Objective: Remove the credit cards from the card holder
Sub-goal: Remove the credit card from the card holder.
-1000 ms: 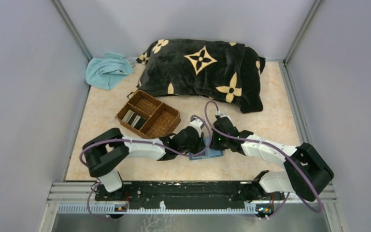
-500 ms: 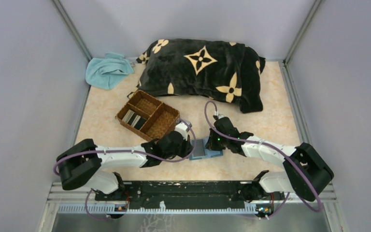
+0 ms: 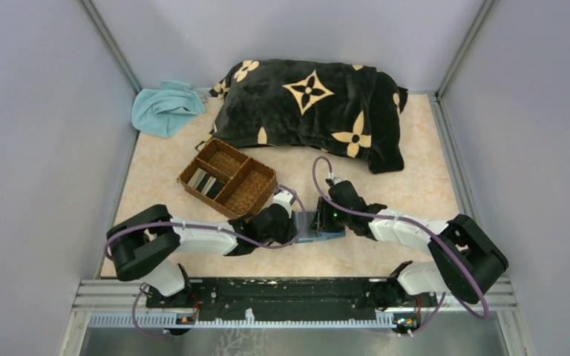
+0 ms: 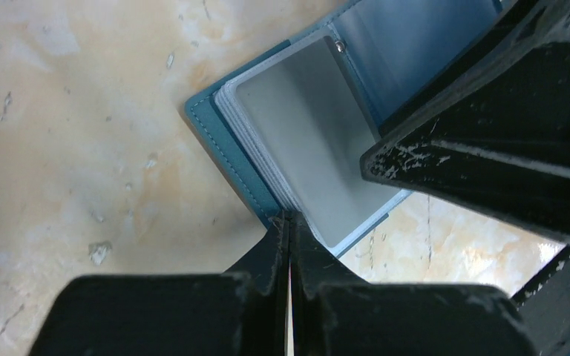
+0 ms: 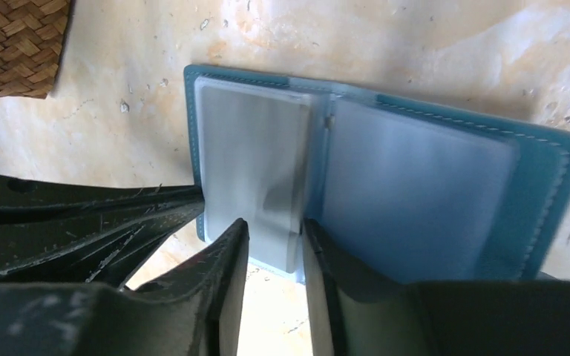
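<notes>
**Card holder** (image 3: 314, 227): lies open on the surface (image 3: 408, 159) at mid-width, toward the near edge, with the teal covers down and the pale leaves facing up. The leaf stack sits inside the stitched border on the left half. The right half shows a plain blue-grey pocket.

**Left gripper** (image 4: 288, 219): fingers pressed together, tips meeting the teal border at the holder's left side. Whether they pinch that border cannot be told.

**Right gripper** (image 5: 274, 224): fingers apart by a narrow gap, straddling the near edge of a grey leaf (blurred in the right wrist view). Contact with the leaf cannot be confirmed.

**Credit cards** (image 3: 203, 181): grey and dark, lying in the small near-left compartment of the woven tray (image 3: 254, 190). The tray's near corner stands just far-left of the holder, beside the left arm.

**Open room:** bare surface runs right of the holder to the side rail and far toward the black patterned cushion (image 3: 312, 100). A teal cloth (image 3: 165, 108) sits at the far left corner.
</notes>
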`<move>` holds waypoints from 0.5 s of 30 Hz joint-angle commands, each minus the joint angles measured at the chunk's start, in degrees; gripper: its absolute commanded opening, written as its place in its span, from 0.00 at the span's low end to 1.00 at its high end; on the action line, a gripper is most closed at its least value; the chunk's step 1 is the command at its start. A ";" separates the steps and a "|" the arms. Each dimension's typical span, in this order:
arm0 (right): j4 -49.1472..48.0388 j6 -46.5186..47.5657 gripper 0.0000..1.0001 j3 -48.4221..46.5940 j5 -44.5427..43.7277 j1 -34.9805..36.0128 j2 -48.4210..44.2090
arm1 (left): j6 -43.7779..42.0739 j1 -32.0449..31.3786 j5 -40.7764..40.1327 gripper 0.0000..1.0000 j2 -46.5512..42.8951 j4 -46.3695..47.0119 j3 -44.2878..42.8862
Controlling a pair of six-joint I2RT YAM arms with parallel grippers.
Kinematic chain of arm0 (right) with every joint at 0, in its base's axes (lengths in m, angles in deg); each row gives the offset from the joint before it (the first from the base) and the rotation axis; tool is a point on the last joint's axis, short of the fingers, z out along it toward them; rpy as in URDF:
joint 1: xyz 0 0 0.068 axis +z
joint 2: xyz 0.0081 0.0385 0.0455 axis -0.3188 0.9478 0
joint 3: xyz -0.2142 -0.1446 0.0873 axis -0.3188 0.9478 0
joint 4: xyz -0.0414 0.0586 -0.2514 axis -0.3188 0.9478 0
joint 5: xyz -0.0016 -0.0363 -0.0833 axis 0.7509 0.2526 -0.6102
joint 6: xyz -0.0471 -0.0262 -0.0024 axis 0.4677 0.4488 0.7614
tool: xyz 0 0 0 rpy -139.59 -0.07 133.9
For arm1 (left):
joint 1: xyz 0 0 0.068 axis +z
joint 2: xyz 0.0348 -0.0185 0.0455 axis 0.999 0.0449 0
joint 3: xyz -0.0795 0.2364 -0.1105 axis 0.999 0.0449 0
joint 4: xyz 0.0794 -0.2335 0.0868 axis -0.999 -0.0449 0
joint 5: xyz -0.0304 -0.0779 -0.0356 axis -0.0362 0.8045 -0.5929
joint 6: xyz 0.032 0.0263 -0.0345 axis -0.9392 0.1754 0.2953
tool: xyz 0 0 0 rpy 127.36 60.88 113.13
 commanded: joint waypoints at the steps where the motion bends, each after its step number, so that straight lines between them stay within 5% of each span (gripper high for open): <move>1: -3.41 -0.27 0.37 0.84 1.00 -0.47 0.17 | 0.47 -0.35 0.63 0.00 4.56 0.48 -1.69; 5: -4.46 -0.33 0.40 1.32 1.89 -0.48 0.32 | 1.04 -0.30 1.44 0.00 5.36 1.60 -1.01; 9: -6.74 -0.75 0.26 1.80 4.07 -0.48 -0.68 | 1.32 -0.35 1.46 0.00 4.90 1.57 -0.35; 15: -3.69 1.11 0.25 -0.05 2.32 -0.48 0.24 | 1.14 -0.35 0.96 0.00 2.47 1.01 -0.39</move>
